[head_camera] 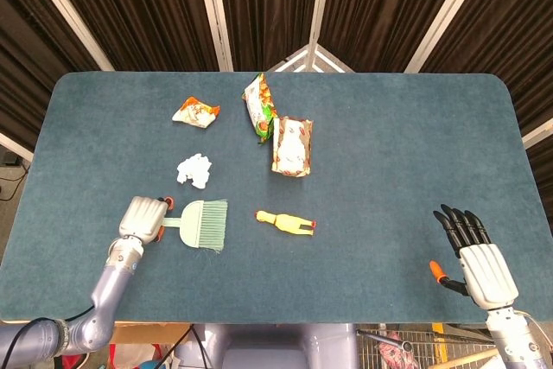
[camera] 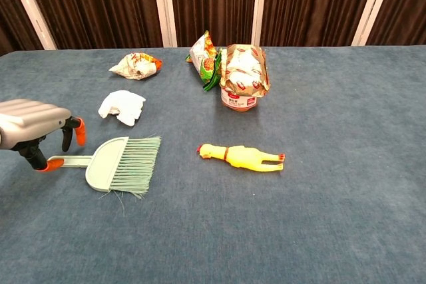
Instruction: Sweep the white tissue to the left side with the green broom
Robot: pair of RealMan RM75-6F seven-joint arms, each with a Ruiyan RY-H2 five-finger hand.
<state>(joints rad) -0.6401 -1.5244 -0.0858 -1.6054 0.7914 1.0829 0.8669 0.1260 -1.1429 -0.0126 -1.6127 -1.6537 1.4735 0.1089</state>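
Left hand [camera: 33, 128], fingers apart, straddles the green broom [camera: 123, 163]'s stiff, light handle, the right grip point; the white tissue [camera: 122, 106] beyond it looks featherlight.

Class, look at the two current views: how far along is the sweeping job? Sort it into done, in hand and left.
Done: the left hand is at the handle of the green broom. In hand: its fingers straddle the handle, but no closed grip shows and the broom lies flat. Left: grasping it and sweeping the white tissue, which sits just beyond the broom, leftward. The right hand rests open, far off.
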